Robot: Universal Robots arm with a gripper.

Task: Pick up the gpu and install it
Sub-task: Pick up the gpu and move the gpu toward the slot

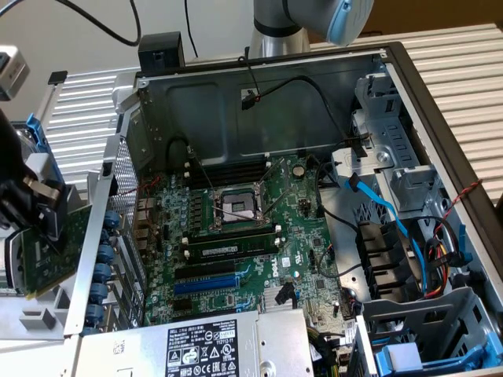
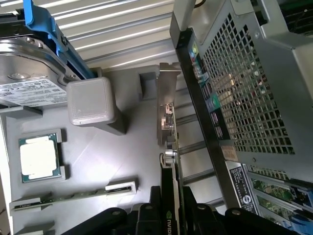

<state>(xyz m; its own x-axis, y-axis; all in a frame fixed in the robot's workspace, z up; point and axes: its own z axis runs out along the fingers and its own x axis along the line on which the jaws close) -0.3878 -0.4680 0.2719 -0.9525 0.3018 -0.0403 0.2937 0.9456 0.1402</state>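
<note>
My fingers (image 2: 146,218) clench the small green gpu card with black heatsink (image 1: 59,245), held just outside the grey computer case (image 1: 126,181); its long axis seems to run away from me, metal bracket farthest.

The hand (image 1: 41,214) is cut off at the exterior view's left edge, hiding part of the gpu (image 1: 55,255).
</note>
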